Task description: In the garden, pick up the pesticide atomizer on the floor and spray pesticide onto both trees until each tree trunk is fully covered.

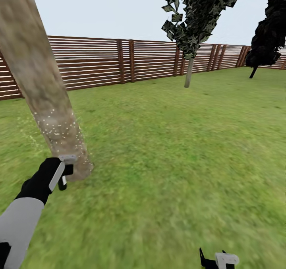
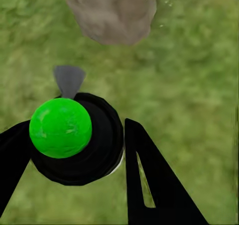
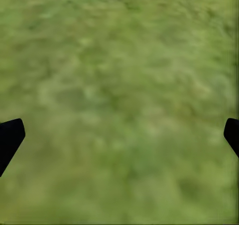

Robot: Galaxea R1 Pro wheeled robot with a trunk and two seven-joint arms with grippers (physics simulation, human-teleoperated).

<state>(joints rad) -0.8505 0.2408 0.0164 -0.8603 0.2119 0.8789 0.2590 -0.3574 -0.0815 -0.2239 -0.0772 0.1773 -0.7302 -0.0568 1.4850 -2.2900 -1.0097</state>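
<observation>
My left gripper [image 1: 63, 174] is shut on the pesticide atomizer [image 1: 66, 162], a small dark bottle with a pale grey trigger head, held right beside the foot of the near tree trunk [image 1: 47, 98]. White specks dot the trunk's lower part. In the left wrist view the atomizer [image 2: 74, 140] is a round black body with a bright green disc, sitting between the black fingers [image 2: 154, 185], its grey nozzle towards the trunk's base [image 2: 112, 10]. A second tree [image 1: 190, 72] stands far off by the fence. My right gripper [image 1: 218, 259] hangs low and open over grass [image 3: 119, 135].
Green lawn [image 1: 178, 142] stretches all around in the garden. A red-brown slatted fence [image 1: 131, 60] closes the far side. A darker tree [image 1: 266, 38] stands at the far right near the fence corner.
</observation>
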